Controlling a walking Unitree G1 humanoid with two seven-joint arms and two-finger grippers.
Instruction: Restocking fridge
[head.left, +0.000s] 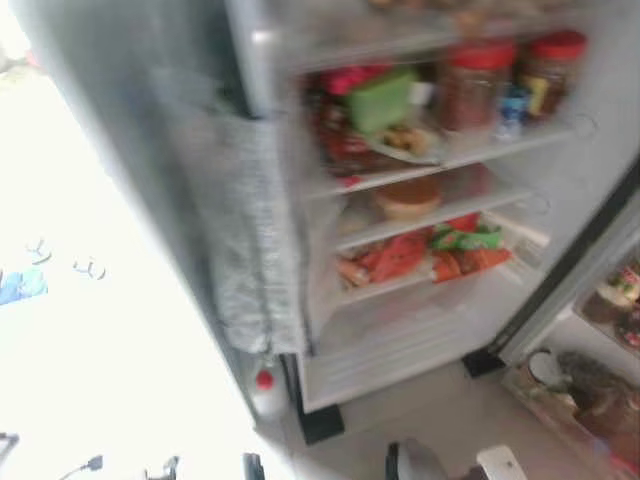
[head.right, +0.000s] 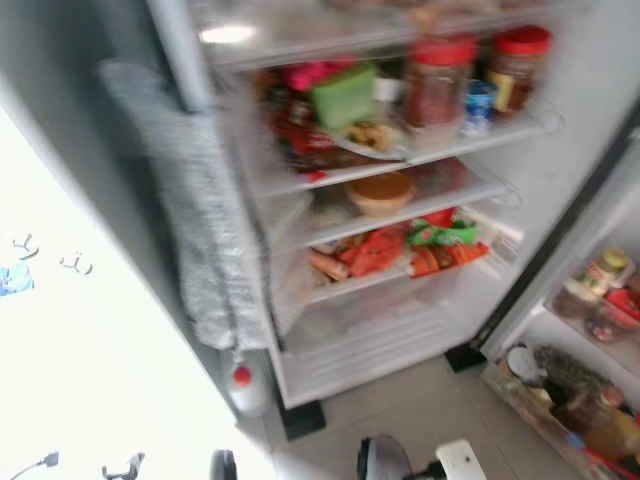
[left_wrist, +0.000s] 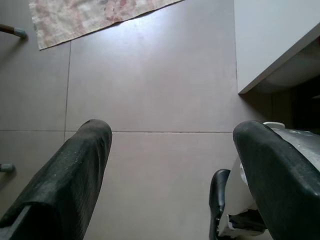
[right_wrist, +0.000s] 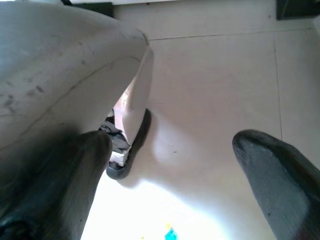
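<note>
The fridge stands open with its shelves partly stocked. The left gripper and right gripper hang spread and empty (over floor tiles); restocking appears pending.

The fridge stands open across the frame's centre and right, its white shelves holding red-lidded jars, packets and a bowl.
</note>
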